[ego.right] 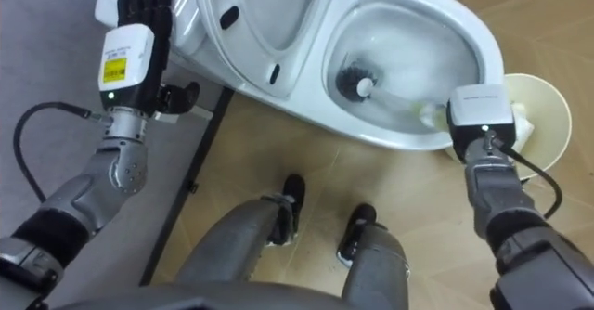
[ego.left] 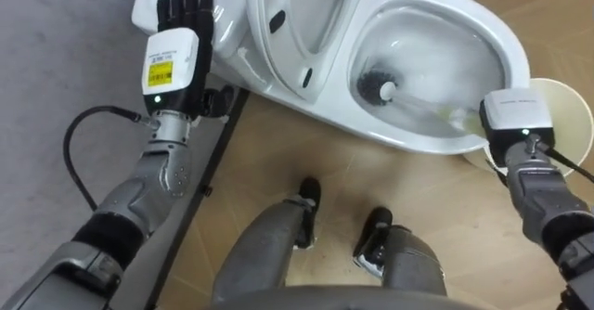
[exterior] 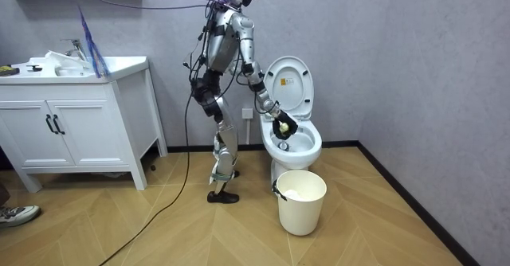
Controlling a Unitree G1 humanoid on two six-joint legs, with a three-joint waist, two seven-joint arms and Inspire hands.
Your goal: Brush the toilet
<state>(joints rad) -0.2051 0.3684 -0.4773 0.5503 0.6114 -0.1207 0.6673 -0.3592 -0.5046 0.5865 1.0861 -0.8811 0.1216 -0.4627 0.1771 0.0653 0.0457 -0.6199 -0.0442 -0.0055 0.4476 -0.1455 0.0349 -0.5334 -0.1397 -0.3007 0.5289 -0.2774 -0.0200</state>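
White bucket [exterior: 301,202] stands near the right hand [ego.left: 515,115] gripping the brush [ego.left: 376,85].

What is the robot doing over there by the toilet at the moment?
It stands at the toilet, whose lid is up. Its right hand holds the toilet brush, with the bristle head down in the bowl. Its left hand is open, fingers straight, by the cistern. A cream bin sits beside the toilet.
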